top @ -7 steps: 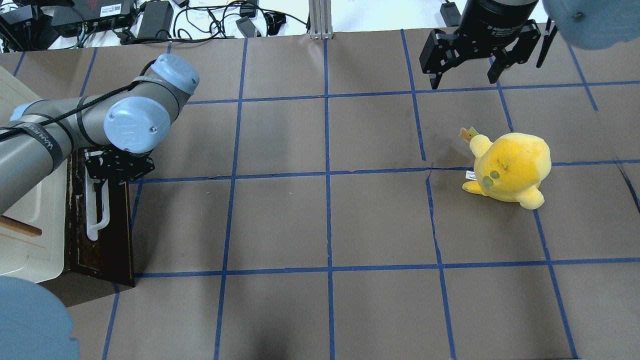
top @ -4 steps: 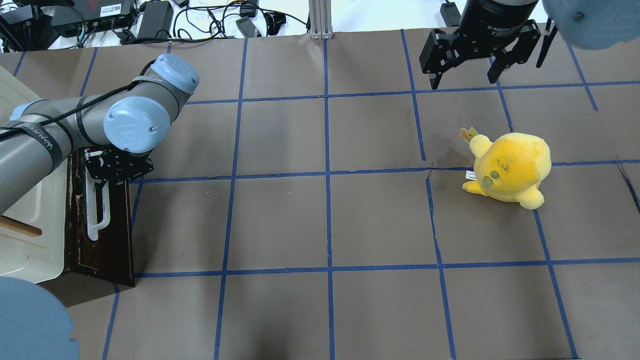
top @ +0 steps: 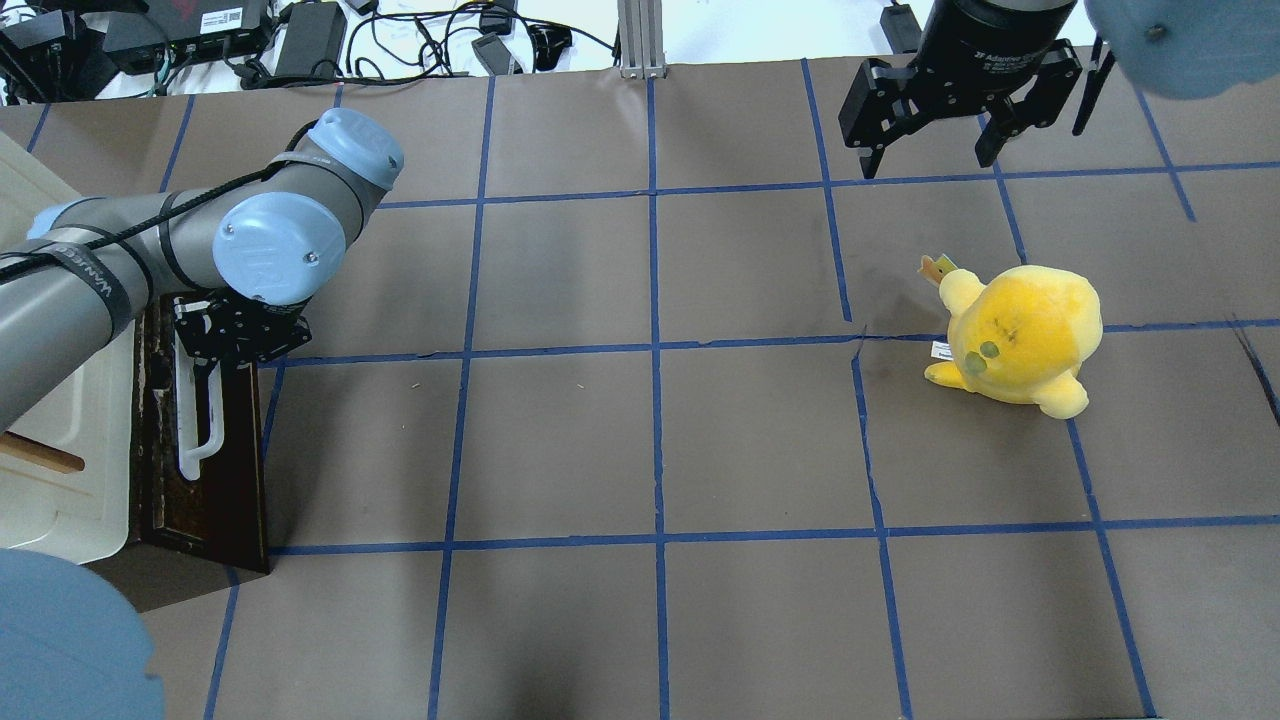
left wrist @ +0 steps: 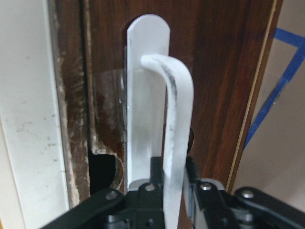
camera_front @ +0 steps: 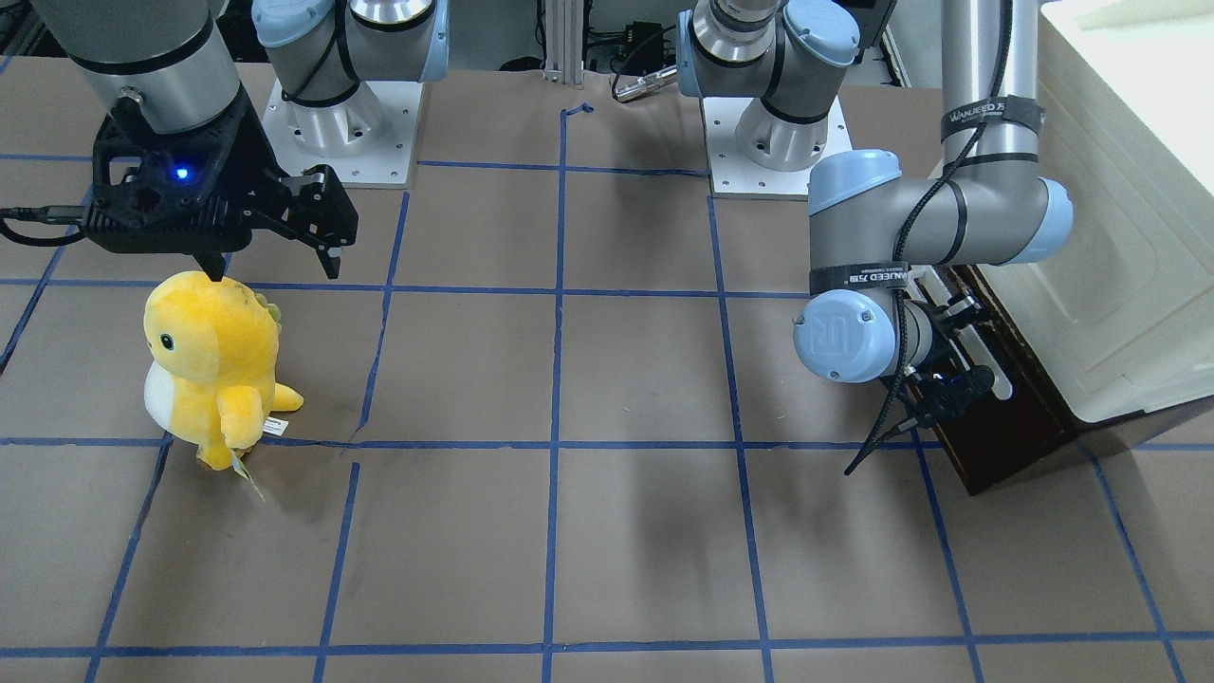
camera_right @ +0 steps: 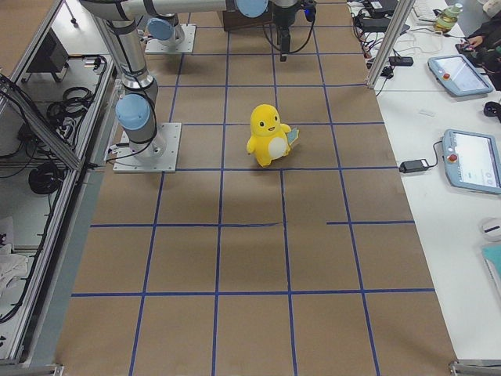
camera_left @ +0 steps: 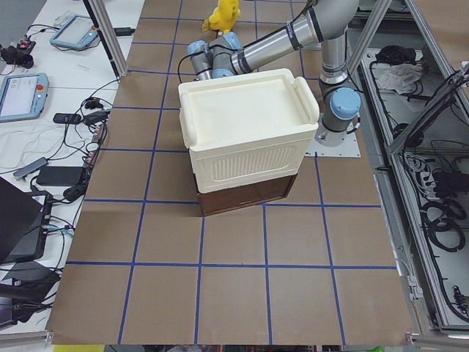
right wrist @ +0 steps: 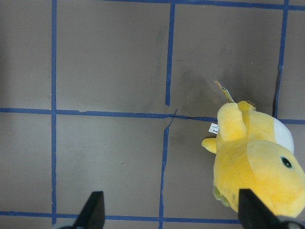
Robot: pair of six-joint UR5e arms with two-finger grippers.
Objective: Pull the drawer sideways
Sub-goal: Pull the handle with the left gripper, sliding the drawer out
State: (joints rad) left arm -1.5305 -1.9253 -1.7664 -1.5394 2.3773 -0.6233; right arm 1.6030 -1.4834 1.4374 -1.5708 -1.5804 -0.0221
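Note:
The drawer (top: 232,480) shows its dark brown front under the cream box at the table's left edge, with a long white bar handle (top: 195,450) on it. My left gripper (top: 205,368) is shut on the handle's far end. In the left wrist view the white handle (left wrist: 178,95) runs down between the black fingers (left wrist: 155,168) against the dark drawer front (left wrist: 219,71). From the front, the left gripper (camera_front: 948,384) presses at the drawer (camera_front: 1005,436). My right gripper (top: 927,160) hangs open and holds nothing at the far right.
A big cream-white plastic box (top: 60,450) sits on top of the drawer unit (camera_left: 245,194). A yellow plush toy (top: 1020,335) stands on the right half of the brown paper. Cables and power bricks (top: 300,40) lie beyond the far edge.
My left arm has shifted a few pixels to the right with the handle in its grip. The drawer front has hardly moved. The right arm and the plush toy stay put.

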